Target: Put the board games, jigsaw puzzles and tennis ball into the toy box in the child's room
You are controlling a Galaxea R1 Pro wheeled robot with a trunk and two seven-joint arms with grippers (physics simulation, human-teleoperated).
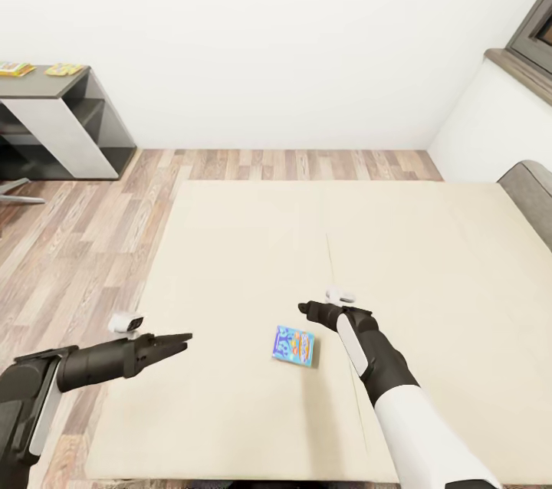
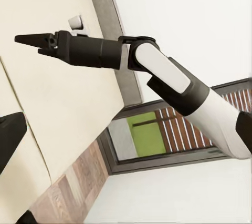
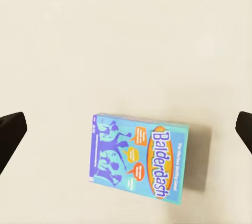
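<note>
A blue board game (image 1: 293, 345) marked Balderdash (image 3: 139, 156) lies flat on the beige bed (image 1: 253, 244), near its front edge. My right gripper (image 1: 307, 310) hovers just above and beside the box, open, its dark fingertips (image 3: 10, 134) far apart at both edges of the right wrist view. My left gripper (image 1: 176, 341) hangs over the bed's left edge, open and holding nothing, well left of the box. The left wrist view looks across at my right gripper (image 2: 29, 40). On the dark table (image 1: 46, 83) at far left lie two flat colourful toys (image 1: 64, 70); I cannot tell which kind.
Wood-plank floor (image 1: 77, 244) runs left of the bed and behind it up to the white wall. The grey headboard (image 1: 529, 198) is at the right, with a window sill (image 1: 521, 67) above it. A grey chair part (image 1: 15, 194) shows under the table.
</note>
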